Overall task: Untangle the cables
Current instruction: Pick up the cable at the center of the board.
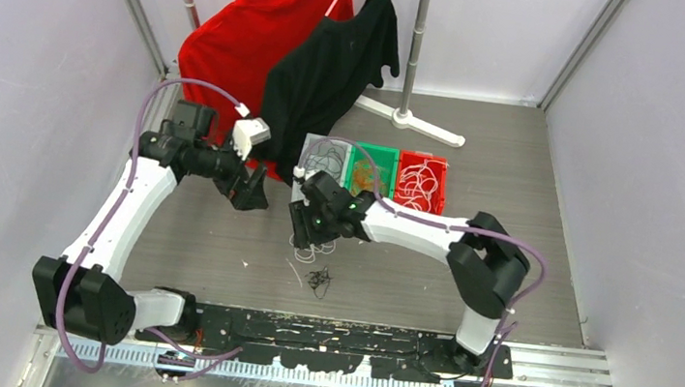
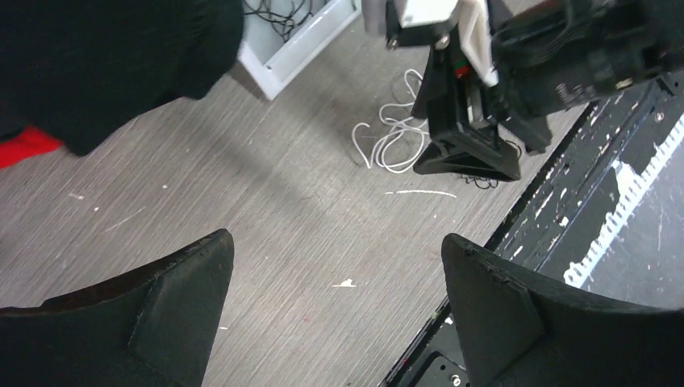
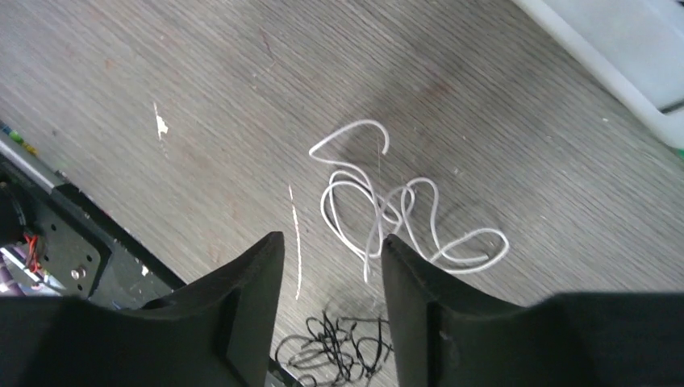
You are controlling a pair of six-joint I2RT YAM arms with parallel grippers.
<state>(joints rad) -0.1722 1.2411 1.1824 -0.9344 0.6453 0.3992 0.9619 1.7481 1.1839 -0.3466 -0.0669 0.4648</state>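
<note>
The right pincer (image 3: 331, 254) hangs low over the table (image 3: 202, 97), its jaws about half apart and gripping nothing. The white cable (image 3: 379, 210) lies loose on the table right under its tips and a little ahead, its loops strung slantwise across the line of the jaws. A small black tangle (image 3: 335, 351) sits just behind, towards the arm bases. The left pincer (image 2: 335, 250) is spread wide and empty, off to the side. The right arm is plainly nearer, and a straight drop onto the closest white loop looks likely.
</note>
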